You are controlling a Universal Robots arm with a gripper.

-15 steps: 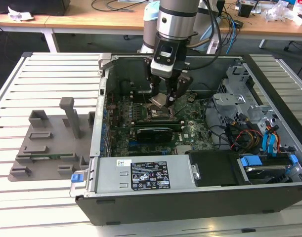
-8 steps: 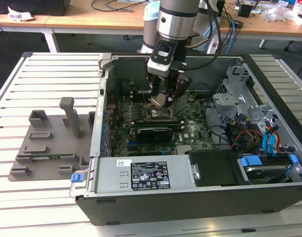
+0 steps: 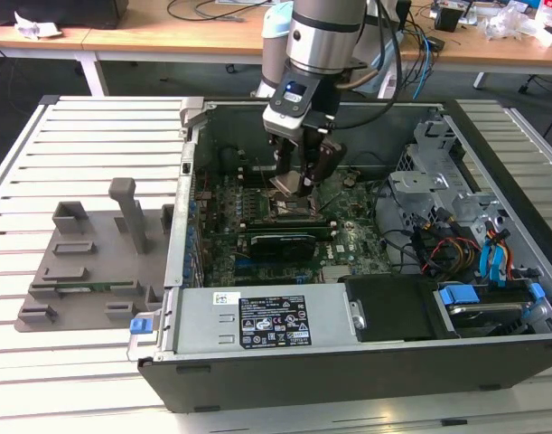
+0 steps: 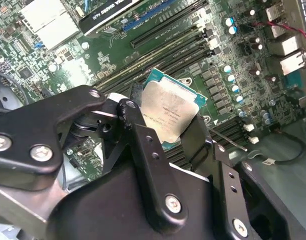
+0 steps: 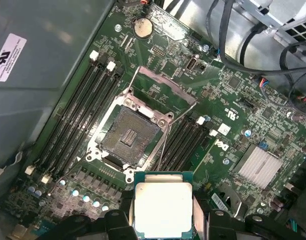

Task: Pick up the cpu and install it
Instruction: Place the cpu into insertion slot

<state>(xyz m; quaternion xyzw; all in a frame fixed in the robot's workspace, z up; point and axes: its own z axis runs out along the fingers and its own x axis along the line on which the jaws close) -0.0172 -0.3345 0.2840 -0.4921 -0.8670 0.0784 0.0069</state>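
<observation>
My gripper (image 3: 299, 176) hangs inside the open computer case (image 3: 348, 362), above the motherboard. It is shut on the cpu (image 4: 169, 114), a flat square chip with a silver top and thin green edge, also seen in the first wrist view as the cpu (image 5: 163, 207). Black fingers (image 4: 142, 145) clamp it on two opposite sides. The open socket (image 5: 128, 136), a dark square in a metal frame with its lid raised, lies on the board a short way from the held chip. The chip is above the board, apart from the socket.
Memory slots (image 5: 77, 117) flank the socket on both sides. A long black graphics card (image 3: 280, 242) lies close to the gripper. Cables and a drive cage (image 3: 456, 199) fill the exterior view's right of the case. A grey fixture (image 3: 95, 262) sits on the table at the exterior view's left.
</observation>
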